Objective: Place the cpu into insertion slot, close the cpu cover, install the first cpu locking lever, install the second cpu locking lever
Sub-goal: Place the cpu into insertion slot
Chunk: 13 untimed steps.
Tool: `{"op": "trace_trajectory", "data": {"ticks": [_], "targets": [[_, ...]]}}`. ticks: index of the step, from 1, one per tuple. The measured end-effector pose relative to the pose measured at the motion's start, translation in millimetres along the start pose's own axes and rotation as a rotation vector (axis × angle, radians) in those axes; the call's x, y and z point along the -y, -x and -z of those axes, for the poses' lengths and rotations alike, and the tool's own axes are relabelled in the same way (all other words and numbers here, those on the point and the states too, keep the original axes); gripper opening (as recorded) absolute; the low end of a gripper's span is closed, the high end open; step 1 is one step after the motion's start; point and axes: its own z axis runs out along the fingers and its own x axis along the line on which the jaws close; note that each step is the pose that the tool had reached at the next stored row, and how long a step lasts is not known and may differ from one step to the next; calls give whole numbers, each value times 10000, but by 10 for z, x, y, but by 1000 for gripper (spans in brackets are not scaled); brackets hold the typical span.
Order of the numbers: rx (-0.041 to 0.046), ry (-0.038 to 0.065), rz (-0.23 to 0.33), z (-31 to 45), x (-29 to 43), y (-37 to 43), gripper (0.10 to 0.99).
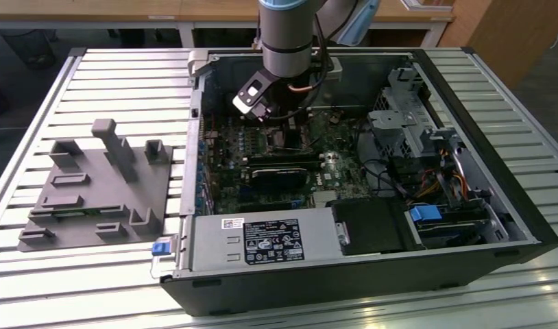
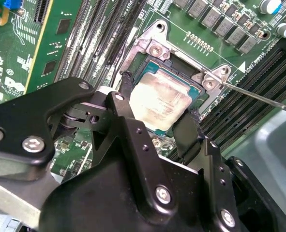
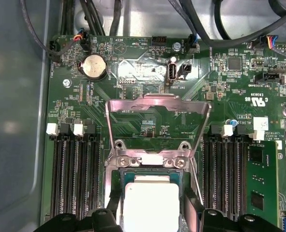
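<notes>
The cpu (image 2: 168, 91), a small square chip with a pale metal top, lies flat in the insertion slot (image 2: 143, 45) on the green board. My gripper (image 2: 159, 95) straddles it, with black fingers (image 2: 190, 126) open beside two opposite edges. In the first wrist view the cpu (image 3: 150, 209) sits between the same fingers, gripper (image 3: 152, 194). The cpu cover (image 3: 133, 102), a silvery frame with a cut-out centre, stands swung open beyond the slot. A thin locking lever (image 2: 259, 98) sticks out unlatched beside the slot. In the exterior view my gripper (image 1: 284, 133) reaches down into the computer case.
Long black memory slots (image 3: 72, 179) flank the socket on both sides. A black card (image 1: 281, 177) sits just in front of the gripper in the case. Cables and drive cages (image 1: 416, 137) fill the exterior view's right. A grey fixture (image 1: 96, 185) lies outside the case.
</notes>
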Motion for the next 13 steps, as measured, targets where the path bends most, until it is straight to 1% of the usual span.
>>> {"op": "trace_trajectory", "data": {"ticks": [7, 8, 9, 10, 12, 13], "targets": [[2, -12, 0, 103, -9, 1, 616], [1, -17, 0, 112, -10, 1, 600], [1, -29, 1, 119, -14, 1, 537], [0, -40, 1, 123, -17, 1, 537], [1, -59, 0, 131, -23, 3, 420], [1, -69, 1, 135, -26, 3, 420]]}}
